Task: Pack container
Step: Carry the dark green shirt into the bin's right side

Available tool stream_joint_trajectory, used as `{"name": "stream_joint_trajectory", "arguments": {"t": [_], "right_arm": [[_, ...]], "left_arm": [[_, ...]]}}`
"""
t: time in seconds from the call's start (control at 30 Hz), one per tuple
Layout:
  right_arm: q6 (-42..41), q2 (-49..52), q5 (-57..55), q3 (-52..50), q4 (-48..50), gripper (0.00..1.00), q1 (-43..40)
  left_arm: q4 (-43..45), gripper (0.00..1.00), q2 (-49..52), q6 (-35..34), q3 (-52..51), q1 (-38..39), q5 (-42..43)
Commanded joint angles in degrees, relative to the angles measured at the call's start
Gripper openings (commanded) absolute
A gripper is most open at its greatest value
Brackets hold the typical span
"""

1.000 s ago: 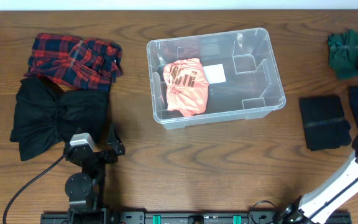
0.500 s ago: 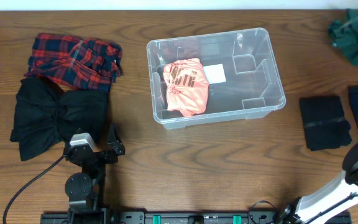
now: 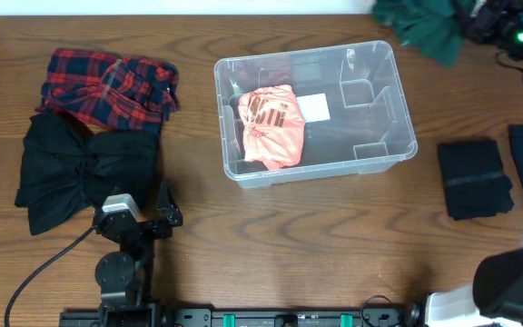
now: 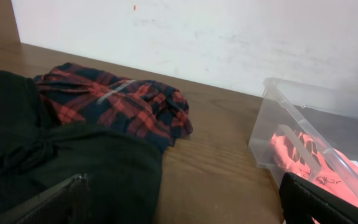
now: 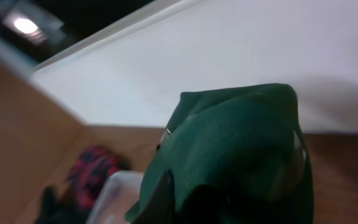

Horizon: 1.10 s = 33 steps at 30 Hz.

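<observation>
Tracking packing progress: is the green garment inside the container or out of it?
Out. The green garment is held up by the right pincer near the container's far right corner; only a pink garment lies inside.

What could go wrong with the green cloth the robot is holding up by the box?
1. The green cloth dangles from the right pincer beyond the back rim of the container, so if it slips it would probably land on the table.
2. It hangs loose and bunched, so a fold may catch or drape over the rim.
3. The pink shirt already fills the left part, so aiming there could make a heap.
</observation>
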<state>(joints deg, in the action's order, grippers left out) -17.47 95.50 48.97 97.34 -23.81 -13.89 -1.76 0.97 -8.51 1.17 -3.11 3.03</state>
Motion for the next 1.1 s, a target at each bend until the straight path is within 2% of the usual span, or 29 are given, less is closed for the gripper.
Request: {"name": "stream_joint_trajectory", "arguments": {"t": [0.0, 0.1, 0.23, 0.43, 0.63, 0.93, 1.07], "right_arm": [[-0.7, -0.8, 2.2, 0.1, -1.9, 0.01, 4.3], [0.7, -0.7, 1.8, 0.1, -4.7, 0.01, 8.0], [7.7, -0.7, 1.8, 0.0, -9.7, 0.01, 11.5], [31.0, 0.2, 2.3, 0.0, -19.2, 0.01, 15.6], [48.1, 3.5, 5.3, 0.0, -26.8, 0.01, 17.0], [57.8, 13.7, 7.0, 0.0, -25.9, 0.01, 16.9], [58.4, 17.5, 7.0, 0.0, -22.4, 0.01, 15.9]], "left_arm": [[-2.1, 0.98, 0.4, 1.0, -0.9, -0.1, -0.3], [-2.1, 0.98, 0.4, 1.0, -0.9, -0.1, -0.3], [-2.1, 0.98, 0.4, 1.0, -0.9, -0.1, -0.3], [-2.1, 0.98, 0.4, 1.0, -0.9, -0.1, -0.3], [-2.1, 0.98, 0.4, 1.0, -0.9, -0.1, -0.3], [-2.1, 0.98, 0.4, 1.0, -0.9, -0.1, -0.3], [-2.1, 0.98, 0.4, 1.0, -0.9, -0.1, -0.3]]}}
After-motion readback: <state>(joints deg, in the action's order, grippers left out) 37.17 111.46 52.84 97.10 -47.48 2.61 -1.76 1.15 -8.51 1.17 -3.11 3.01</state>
